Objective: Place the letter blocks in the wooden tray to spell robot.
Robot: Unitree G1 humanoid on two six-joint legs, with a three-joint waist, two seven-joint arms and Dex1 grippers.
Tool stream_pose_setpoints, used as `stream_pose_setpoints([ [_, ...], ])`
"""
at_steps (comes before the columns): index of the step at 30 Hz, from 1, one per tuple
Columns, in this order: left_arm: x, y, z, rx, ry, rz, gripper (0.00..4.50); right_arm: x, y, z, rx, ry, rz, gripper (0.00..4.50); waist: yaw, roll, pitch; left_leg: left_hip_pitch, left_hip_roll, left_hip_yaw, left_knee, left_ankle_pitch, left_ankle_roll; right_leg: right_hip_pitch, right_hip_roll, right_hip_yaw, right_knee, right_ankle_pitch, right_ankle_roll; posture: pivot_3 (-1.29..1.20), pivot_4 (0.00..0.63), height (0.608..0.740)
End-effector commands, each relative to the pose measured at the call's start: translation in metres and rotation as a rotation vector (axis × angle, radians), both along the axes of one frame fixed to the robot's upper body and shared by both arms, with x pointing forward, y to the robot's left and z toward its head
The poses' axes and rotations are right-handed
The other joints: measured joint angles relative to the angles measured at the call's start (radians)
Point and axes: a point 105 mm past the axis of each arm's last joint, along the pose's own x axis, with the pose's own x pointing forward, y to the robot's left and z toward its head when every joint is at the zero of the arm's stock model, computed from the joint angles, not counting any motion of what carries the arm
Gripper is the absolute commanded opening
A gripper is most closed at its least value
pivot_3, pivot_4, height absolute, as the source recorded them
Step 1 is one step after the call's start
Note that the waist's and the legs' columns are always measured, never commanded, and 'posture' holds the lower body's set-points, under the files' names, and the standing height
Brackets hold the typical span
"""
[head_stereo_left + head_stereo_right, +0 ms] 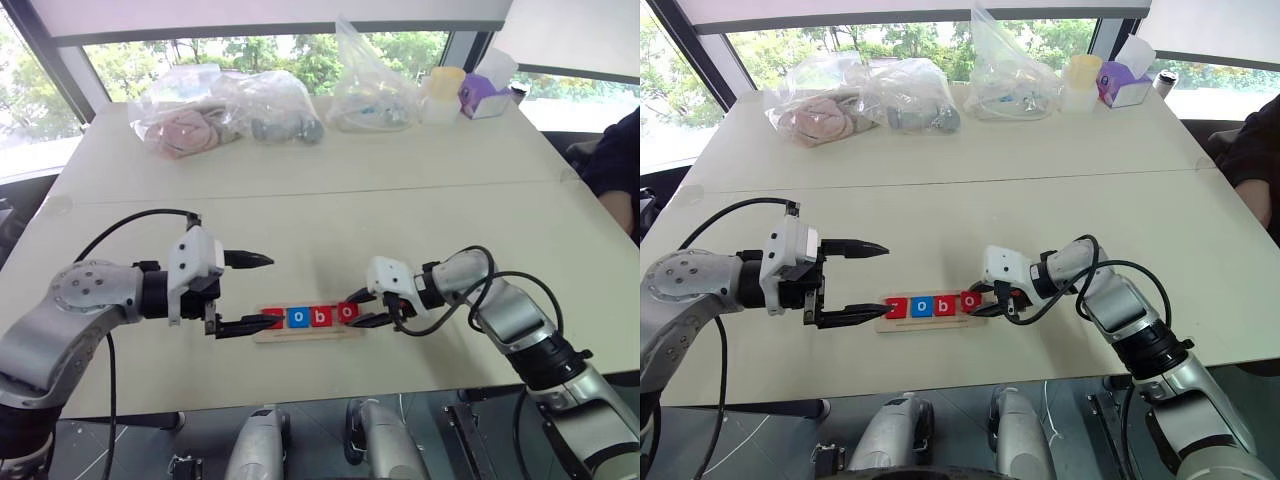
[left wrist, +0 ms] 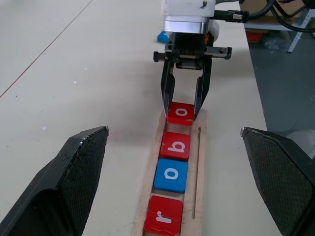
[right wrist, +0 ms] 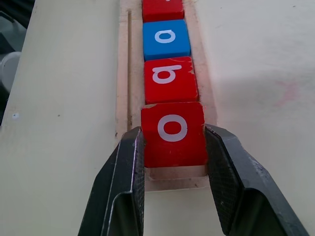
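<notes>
Letter blocks lie in a row in the wooden tray (image 2: 201, 162), which rests near the front edge of the pale surface (image 1: 400, 200) between the two arms. Counting from the robot's left, the slot holds a red r (image 2: 164, 221), a blue o (image 2: 171, 175), a red b (image 2: 175, 145) and a red o (image 3: 173, 132). The first three sit flat and close together in the slot. The red o is at the tray's right end, with a bare bit of slot showing past it.

The right tool (image 3: 174, 162) points along the tray from its right end, and its two black fingers are pressed against opposite sides of the red o, gripping it. The block's far edge is just beside the red b.

The left tool (image 1: 255, 290) hangs at the tray's left end with its fingers spread wide and nothing between them; one finger (image 1: 250, 260) points out over the bare surface, the other lies low near the red r.

A small blue piece (image 2: 163, 36) lies on the surface beyond the right tool in the left wrist view; its letter cannot be read.

Along the far edge of the surface stand clear plastic bags (image 1: 230, 110) with soft items inside, a pale yellow cup (image 1: 443, 92) and a purple tissue box (image 1: 486, 98). A person's dark sleeve (image 1: 615, 165) shows at the right edge.
</notes>
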Motion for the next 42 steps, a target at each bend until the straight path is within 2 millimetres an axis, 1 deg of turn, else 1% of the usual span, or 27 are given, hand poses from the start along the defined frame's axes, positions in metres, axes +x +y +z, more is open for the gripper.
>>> stream_pose_setpoints([
  [1, -0.004, -0.002, 0.007, -0.006, -0.044, -0.013, 4.5, 0.001, 0.005, 0.008, 0.016, -0.037, 0.022, 1.16, 0.0, 0.0, 0.0, 0.0, 0.0, 0.0, 0.0, 0.0, 0.0, 0.0, 0.0, 0.0, 0.0, 0.0, 0.0, 0.0, 0.15, 0.74],
  [8, -0.004, -0.004, 0.008, -0.009, -0.044, -0.012, 4.5, 0.003, 0.008, 0.009, 0.017, -0.044, 0.026, 1.16, 0.0, 0.0, 0.0, 0.0, 0.0, 0.0, 0.0, 0.0, 0.0, 0.0, 0.0, 0.0, 0.0, 0.0, 0.0, 0.0, 0.15, 0.74],
  [10, -0.004, -0.004, 0.008, -0.009, -0.043, -0.012, 4.5, 0.003, 0.008, 0.008, 0.015, -0.048, 0.026, 2.24, 0.0, 0.0, 0.0, 0.0, 0.0, 0.0, 0.0, 0.0, 0.0, 0.0, 0.0, 0.0, 0.0, 0.0, 0.0, 0.0, 0.15, 0.74],
  [12, -0.004, -0.004, 0.008, -0.008, -0.043, -0.012, 4.5, 0.004, 0.009, 0.009, 0.017, -0.053, 0.025, 3.08, 0.0, 0.0, 0.0, 0.0, 0.0, 0.0, 0.0, 0.0, 0.0, 0.0, 0.0, 0.0, 0.0, 0.0, 0.0, 0.0, 0.15, 0.74],
  [13, -0.005, -0.004, 0.008, -0.008, -0.043, -0.012, 4.5, 0.004, 0.009, 0.009, 0.017, -0.053, 0.026, 3.74, 0.0, 0.0, 0.0, 0.0, 0.0, 0.0, 0.0, 0.0, 0.0, 0.0, 0.0, 0.0, 0.0, 0.0, 0.0, 0.0, 0.15, 0.74],
  [14, -0.005, -0.004, 0.008, -0.008, -0.043, -0.012, 4.5, 0.003, 0.009, 0.009, 0.017, -0.053, 0.028, 4.19, 0.0, 0.0, 0.0, 0.0, 0.0, 0.0, 0.0, 0.0, 0.0, 0.0, 0.0, 0.0, 0.0, 0.0, 0.0, 0.0, 0.15, 0.74],
  [15, -0.005, -0.004, 0.008, -0.008, -0.043, -0.012, 4.5, 0.002, 0.009, 0.01, 0.016, -0.053, 0.031, 4.39, 0.0, 0.0, 0.0, 0.0, 0.0, 0.0, 0.0, 0.0, 0.0, 0.0, 0.0, 0.0, 0.0, 0.0, 0.0, 0.0, 0.15, 0.74],
  [18, -0.004, -0.004, 0.008, -0.007, -0.043, -0.013, 4.5, 0.0, 0.009, 0.019, 0.039, -0.045, 0.032, 4.39, 0.0, 0.0, 0.0, 0.0, 0.0, 0.0, 0.0, 0.0, 0.0, 0.0, 0.0, 0.0, 0.0, 0.0, 0.0, 0.0, 0.15, 0.74],
  [21, -0.004, -0.005, 0.008, -0.008, -0.043, -0.017, 4.5, 0.015, 0.007, 0.042, 0.121, -0.087, -0.06, 4.39, 0.0, 0.0, 0.0, 0.0, 0.0, 0.0, 0.0, 0.0, 0.0, 0.0, 0.0, 0.0, 0.0, 0.0, 0.0, 0.0, 0.15, 0.74],
  [23, -0.004, -0.006, 0.008, -0.009, -0.042, -0.018, 4.5, 0.023, 0.005, 0.048, 0.147, -0.107, -0.106, 4.39, 0.0, 0.0, 0.0, 0.0, 0.0, 0.0, 0.0, 0.0, 0.0, 0.0, 0.0, 0.0, 0.0, 0.001, -0.001, 0.0, 0.15, 0.74],
  [24, -0.004, -0.006, 0.008, -0.01, -0.041, -0.02, 4.5, 0.037, 0.002, 0.049, 0.159, -0.146, -0.183, 4.39, -0.001, 0.0, 0.0, 0.0, 0.0, 0.0, 0.0, 0.0, 0.0, 0.0, 0.0, 0.0, 0.0, 0.001, -0.001, 0.0, 0.15, 0.74],
  [26, -0.004, -0.007, 0.008, -0.013, -0.04, -0.023, 4.5, 0.055, -0.003, 0.048, 0.167, -0.231, -0.272, 4.39, -0.001, -0.001, -0.001, 0.0, 0.0, 0.0, 0.0, 0.0, 0.0, 0.0, 0.0, 0.0, 0.0, 0.001, -0.001, 0.0, 0.15, 0.74],
  [29, -0.004, -0.008, 0.008, -0.015, -0.039, -0.025, 4.5, 0.063, -0.004, 0.042, 0.161, -0.272, -0.308, 4.39, 0.0, -0.001, -0.001, 0.0, 0.0, 0.0, 0.0, 0.0, 0.0, 0.0, 0.001, 0.0, 0.0, 0.001, -0.001, 0.0, 0.15, 0.74],
  [33, -0.004, -0.008, 0.009, -0.015, -0.039, -0.025, 4.5, 0.056, 0.001, 0.027, 0.141, -0.259, -0.271, 4.39, -0.001, -0.001, -0.001, 0.0, 0.0, 0.0, 0.0, 0.0, 0.0, 0.0, 0.0, 0.0, 0.0, 0.001, -0.001, 0.0, 0.15, 0.74],
  [35, -0.004, -0.007, 0.009, -0.013, -0.039, -0.024, 4.5, 0.051, 0.001, 0.022, 0.131, -0.252, -0.249, 4.39, -0.001, -0.001, -0.001, 0.0, 0.0, 0.0, 0.0, 0.0, 0.0, 0.0, 0.0, 0.0, 0.0, 0.001, -0.001, 0.0, 0.15, 0.74],
  [42, -0.004, -0.005, 0.009, -0.008, -0.039, -0.016, 4.5, 0.034, 0.004, 0.023, 0.141, -0.214, -0.199, 4.39, -0.001, -0.001, -0.001, 0.0, 0.0, 0.0, 0.0, 0.0, -0.001, 0.0, 0.001, 0.0, 0.001, 0.001, -0.001, 0.0, 0.15, 0.74],
])
